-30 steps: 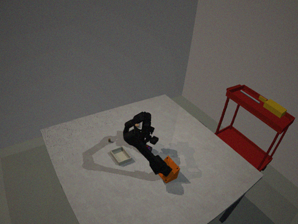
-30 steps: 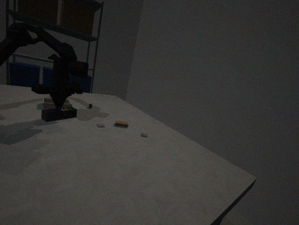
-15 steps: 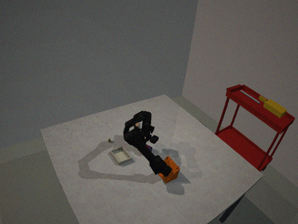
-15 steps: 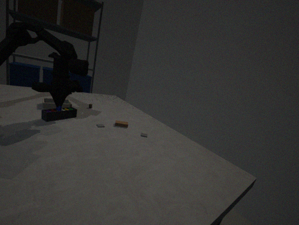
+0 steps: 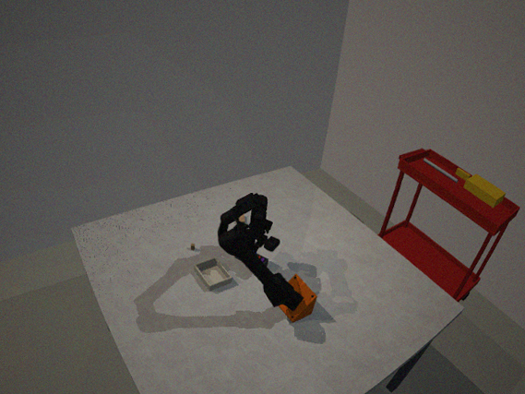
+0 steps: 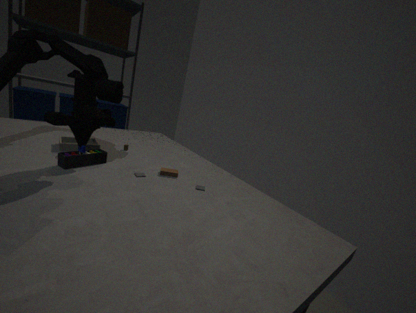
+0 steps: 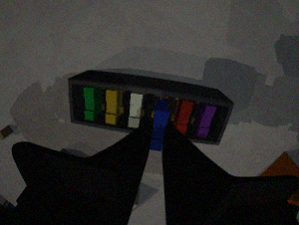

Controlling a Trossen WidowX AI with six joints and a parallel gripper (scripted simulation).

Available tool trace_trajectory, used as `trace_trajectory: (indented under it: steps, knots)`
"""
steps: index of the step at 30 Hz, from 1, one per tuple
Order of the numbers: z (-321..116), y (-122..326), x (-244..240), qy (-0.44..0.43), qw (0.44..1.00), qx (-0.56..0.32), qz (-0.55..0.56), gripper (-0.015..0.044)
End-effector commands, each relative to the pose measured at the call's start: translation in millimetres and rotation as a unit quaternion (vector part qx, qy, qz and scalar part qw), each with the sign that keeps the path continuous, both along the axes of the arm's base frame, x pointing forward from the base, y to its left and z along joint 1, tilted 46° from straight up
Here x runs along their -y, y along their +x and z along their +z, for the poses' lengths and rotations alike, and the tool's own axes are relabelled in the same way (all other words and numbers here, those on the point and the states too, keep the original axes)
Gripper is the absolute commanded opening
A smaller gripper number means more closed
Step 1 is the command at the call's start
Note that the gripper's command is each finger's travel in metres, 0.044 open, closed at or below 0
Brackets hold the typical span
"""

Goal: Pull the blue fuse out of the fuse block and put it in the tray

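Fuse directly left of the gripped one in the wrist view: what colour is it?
White, beside the blue fuse; clearest in the wrist view.
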State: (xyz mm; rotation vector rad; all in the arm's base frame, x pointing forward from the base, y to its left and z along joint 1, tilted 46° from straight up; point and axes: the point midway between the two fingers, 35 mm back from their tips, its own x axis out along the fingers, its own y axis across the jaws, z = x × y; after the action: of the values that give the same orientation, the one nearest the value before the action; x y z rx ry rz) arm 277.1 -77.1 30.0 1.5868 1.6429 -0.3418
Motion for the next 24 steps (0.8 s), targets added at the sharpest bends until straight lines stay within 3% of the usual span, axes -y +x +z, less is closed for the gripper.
trace_trajectory:
  steps: [1,24]
  knots:
    - [2,-1,2,-0.002,1.0,0.0,0.002,0.0]
    - [13,-3,13,-0.001,1.0,0.0,0.002,0.0]
